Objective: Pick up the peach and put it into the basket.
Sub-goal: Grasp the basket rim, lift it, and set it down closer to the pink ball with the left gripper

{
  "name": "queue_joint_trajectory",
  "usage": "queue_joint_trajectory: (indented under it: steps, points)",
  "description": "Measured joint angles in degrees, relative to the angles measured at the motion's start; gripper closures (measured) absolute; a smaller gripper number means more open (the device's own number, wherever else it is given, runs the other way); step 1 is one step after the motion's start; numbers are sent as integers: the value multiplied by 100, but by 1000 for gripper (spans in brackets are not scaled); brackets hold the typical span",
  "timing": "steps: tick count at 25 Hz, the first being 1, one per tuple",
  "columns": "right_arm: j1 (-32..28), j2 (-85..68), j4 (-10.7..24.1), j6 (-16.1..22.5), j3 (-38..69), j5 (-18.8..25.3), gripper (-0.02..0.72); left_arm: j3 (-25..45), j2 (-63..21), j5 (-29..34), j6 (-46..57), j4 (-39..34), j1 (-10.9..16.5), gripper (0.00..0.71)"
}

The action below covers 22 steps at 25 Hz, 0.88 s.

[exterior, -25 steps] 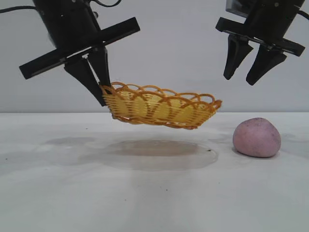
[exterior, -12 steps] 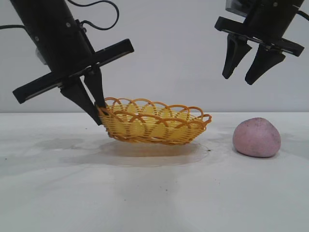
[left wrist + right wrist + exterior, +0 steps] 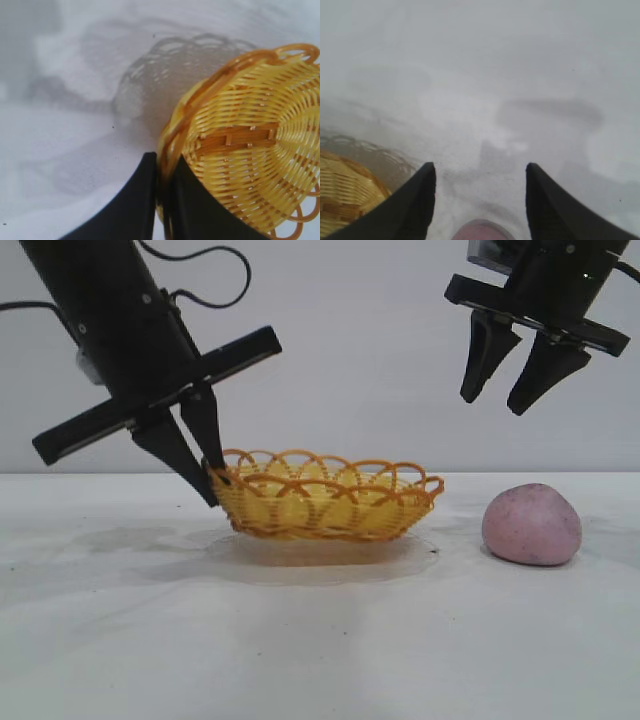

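Observation:
The yellow-orange wicker basket (image 3: 330, 508) hangs slightly tilted just above the white tabletop, left of centre. My left gripper (image 3: 215, 485) is shut on the basket's left rim; the left wrist view shows both black fingers pinching the rim of the basket (image 3: 250, 145) at the left gripper (image 3: 162, 161). The pink-purple peach (image 3: 532, 524) lies on the table to the right of the basket, apart from it. My right gripper (image 3: 493, 405) hangs open high above the peach with nothing in it. In the right wrist view the peach (image 3: 482, 231) shows just below the right gripper (image 3: 480, 167), beside the basket (image 3: 345, 195).
The white table (image 3: 300, 640) runs wide in front of the basket and the peach. A plain pale wall stands behind. A faint dark stain (image 3: 130, 535) marks the table left of the basket.
My left gripper has come down with the basket, which was tilted in the air and now hangs slightly tilted just above the table. The right gripper and the peach have stayed put.

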<state>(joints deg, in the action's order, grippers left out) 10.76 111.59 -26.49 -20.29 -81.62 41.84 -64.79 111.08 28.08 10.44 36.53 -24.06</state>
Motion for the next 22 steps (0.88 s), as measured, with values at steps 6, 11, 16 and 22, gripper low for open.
queue_joint_trajectory:
  steps: [6,11,16,22]
  points:
    - [0,0,0,0,0,0,333,0,23,13,0,38,0,553]
    - [0,0,0,0,0,0,333,0,23,130,-42,38,0,303]
    - [0,0,0,0,0,0,333,-12,-13,194,-79,-214,0,175]
    - [0,0,0,0,0,0,333,-454,-393,660,-125,-2093,0,175]
